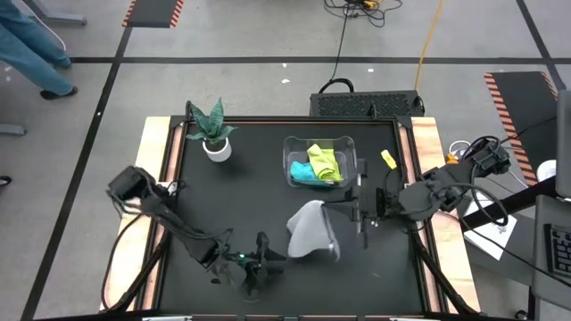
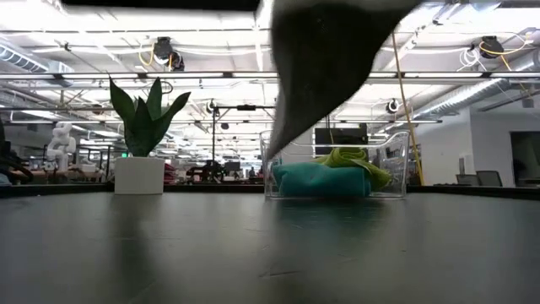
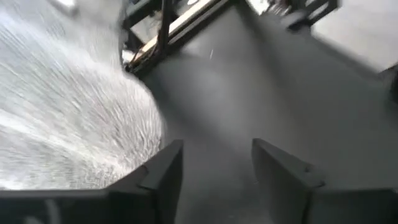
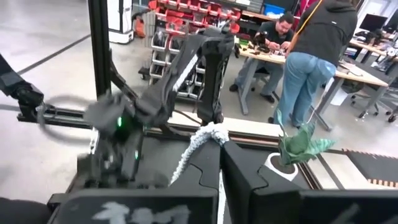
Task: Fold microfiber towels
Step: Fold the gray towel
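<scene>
At frame centre, the right end effector (image 1: 359, 212) is pinching the grey towel (image 1: 312, 230) aloft while the left end effector (image 1: 261, 259), spread, is needing a free corner.

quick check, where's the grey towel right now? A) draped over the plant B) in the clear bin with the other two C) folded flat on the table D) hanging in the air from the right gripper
D: the right gripper is shut on a corner of the grey towel, which hangs clear of the table in the low view; only the yellow-green towel and teal towel sit in the clear bin.
</scene>
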Controlling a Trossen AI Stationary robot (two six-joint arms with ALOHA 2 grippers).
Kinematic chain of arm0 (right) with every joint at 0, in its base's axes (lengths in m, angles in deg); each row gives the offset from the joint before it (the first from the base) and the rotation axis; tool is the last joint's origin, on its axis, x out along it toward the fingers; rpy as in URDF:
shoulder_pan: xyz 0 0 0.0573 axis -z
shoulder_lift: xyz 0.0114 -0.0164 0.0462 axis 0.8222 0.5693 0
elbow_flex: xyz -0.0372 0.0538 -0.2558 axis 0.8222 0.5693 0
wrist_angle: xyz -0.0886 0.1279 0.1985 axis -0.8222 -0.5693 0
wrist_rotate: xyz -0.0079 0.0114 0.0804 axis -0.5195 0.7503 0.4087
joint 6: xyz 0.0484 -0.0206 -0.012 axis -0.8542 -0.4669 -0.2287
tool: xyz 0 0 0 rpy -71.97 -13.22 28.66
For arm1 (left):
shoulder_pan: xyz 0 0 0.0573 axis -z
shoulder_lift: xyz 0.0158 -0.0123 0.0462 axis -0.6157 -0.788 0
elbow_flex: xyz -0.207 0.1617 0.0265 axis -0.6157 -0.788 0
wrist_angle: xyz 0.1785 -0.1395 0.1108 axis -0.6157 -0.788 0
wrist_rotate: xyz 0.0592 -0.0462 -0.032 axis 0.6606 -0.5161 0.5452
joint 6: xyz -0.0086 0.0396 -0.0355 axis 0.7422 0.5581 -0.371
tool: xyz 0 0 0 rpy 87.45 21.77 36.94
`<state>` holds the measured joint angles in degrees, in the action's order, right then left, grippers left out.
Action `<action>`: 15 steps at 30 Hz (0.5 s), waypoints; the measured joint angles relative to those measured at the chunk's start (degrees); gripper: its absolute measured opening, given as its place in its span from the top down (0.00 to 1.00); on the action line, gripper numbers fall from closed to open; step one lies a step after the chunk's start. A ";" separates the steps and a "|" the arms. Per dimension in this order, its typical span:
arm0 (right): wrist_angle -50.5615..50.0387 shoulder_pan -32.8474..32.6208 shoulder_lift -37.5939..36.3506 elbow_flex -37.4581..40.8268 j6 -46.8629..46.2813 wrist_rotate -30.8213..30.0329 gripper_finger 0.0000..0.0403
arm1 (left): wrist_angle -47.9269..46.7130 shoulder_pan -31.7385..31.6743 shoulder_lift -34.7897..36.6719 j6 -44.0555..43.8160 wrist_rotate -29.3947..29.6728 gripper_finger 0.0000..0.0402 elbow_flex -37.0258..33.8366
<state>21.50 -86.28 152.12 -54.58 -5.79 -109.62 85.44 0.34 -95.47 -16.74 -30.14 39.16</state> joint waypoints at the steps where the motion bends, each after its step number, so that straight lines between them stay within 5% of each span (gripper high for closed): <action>1: 0.56 0.00 0.40 -0.18 0.11 -0.02 1.00 | 2.04 -0.20 -1.75 0.66 1.04 0.49 -0.05; 4: 2.43 0.00 1.49 -0.30 1.14 -0.05 1.00 | 10.71 -0.17 -6.86 6.81 6.36 0.39 -0.05; 9: 3.58 0.00 2.97 -0.30 1.44 -0.30 1.00 | 19.54 2.56 -12.16 19.54 29.14 0.27 3.78; 15: 6.24 -0.42 4.59 -0.30 2.98 -0.22 1.00 | 20.76 0.59 -14.98 27.86 47.09 0.22 10.08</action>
<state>27.74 -86.70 156.71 -54.88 -2.81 -109.84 106.20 0.92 -110.45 11.12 16.95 49.24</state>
